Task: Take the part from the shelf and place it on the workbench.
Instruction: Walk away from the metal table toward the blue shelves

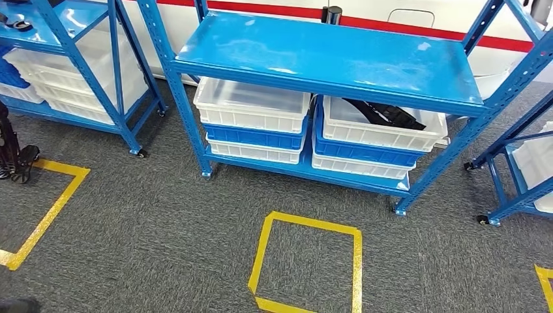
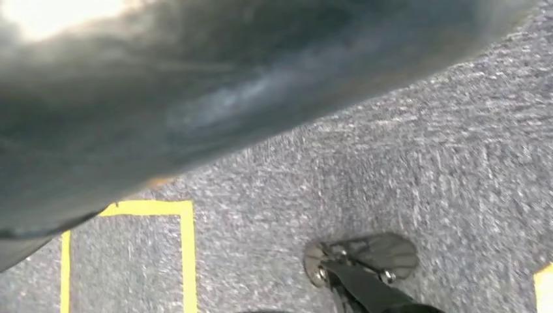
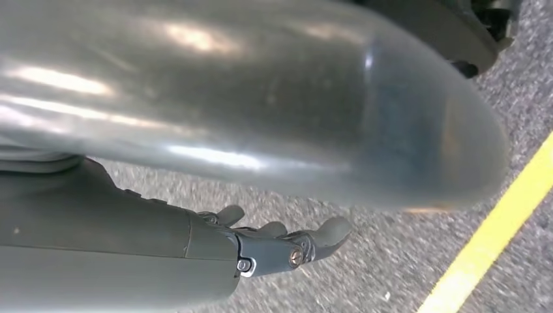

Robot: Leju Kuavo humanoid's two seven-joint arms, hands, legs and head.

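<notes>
A black part (image 1: 385,114) with strap-like pieces lies in the upper white bin (image 1: 391,137) on the right of the blue shelf's (image 1: 326,55) lower level. To its left stands another stack of white and blue bins (image 1: 253,120); the top one looks empty. My right hand (image 3: 287,248) hangs beside my body above the grey carpet, fingers stretched out and nothing in them. Of my left hand, a blurred grey strip of its cover (image 2: 19,251) shows at the picture's edge, and its fingers are hidden.
A yellow tape square (image 1: 306,264) marks the carpet in front of the shelf. More blue shelves with white bins stand at the left (image 1: 78,72) and right (image 1: 528,163). A black stand (image 1: 16,156) sits by another tape outline at the left. A small black cylinder (image 1: 332,14) rises behind the shelf top.
</notes>
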